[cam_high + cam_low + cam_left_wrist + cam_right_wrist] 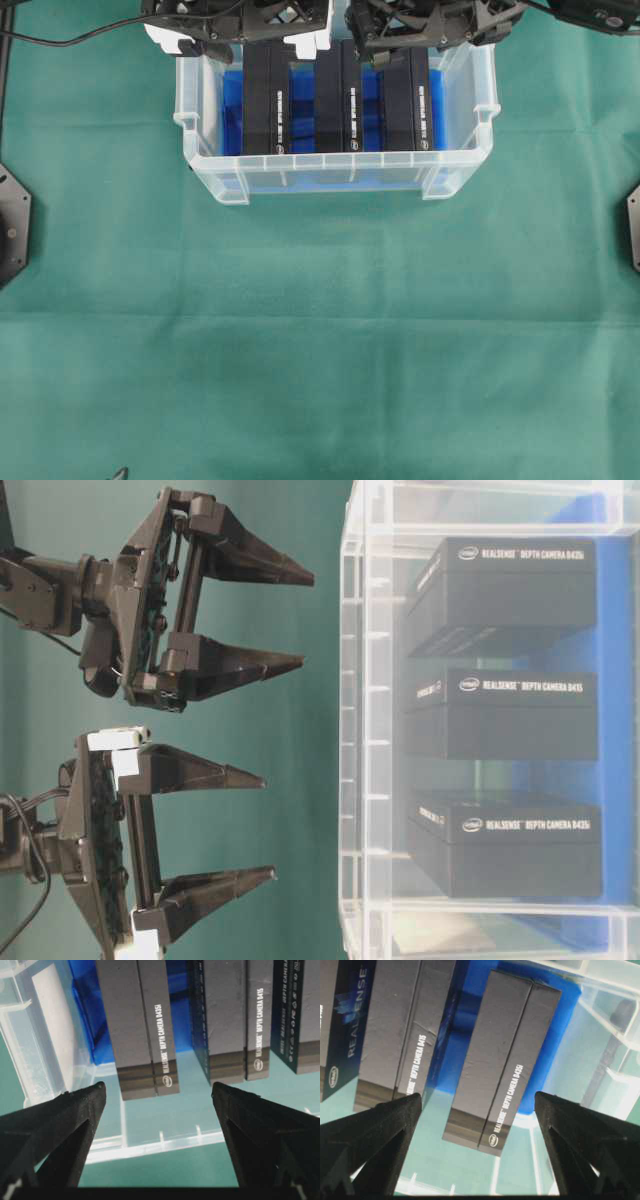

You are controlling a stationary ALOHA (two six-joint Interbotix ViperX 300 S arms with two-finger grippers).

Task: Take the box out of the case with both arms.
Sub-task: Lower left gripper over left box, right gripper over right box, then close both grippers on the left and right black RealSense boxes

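The clear case (pixel 330 160) stands at the far middle of the table, lined in blue. Three black boxes stand on edge in it: left (pixel 266 100), middle (pixel 338 100) and right (pixel 406 100). Both arms hang over its far side. My left gripper (pixel 159 1090), the one with white parts (pixel 268 825), is open above the left box (pixel 145 1025). My right gripper (pixel 477 1097) (pixel 307 620) is open above the right box (pixel 502 1055). In the table-level view both sets of fingertips stop short of the case's rim (pixel 350 730), touching nothing.
A green cloth (pixel 320 350) covers the table in front of the case. Black mounts sit at the left edge (pixel 10 225) and right edge (pixel 632 230). A black cable (pixel 60 40) runs in at the far left.
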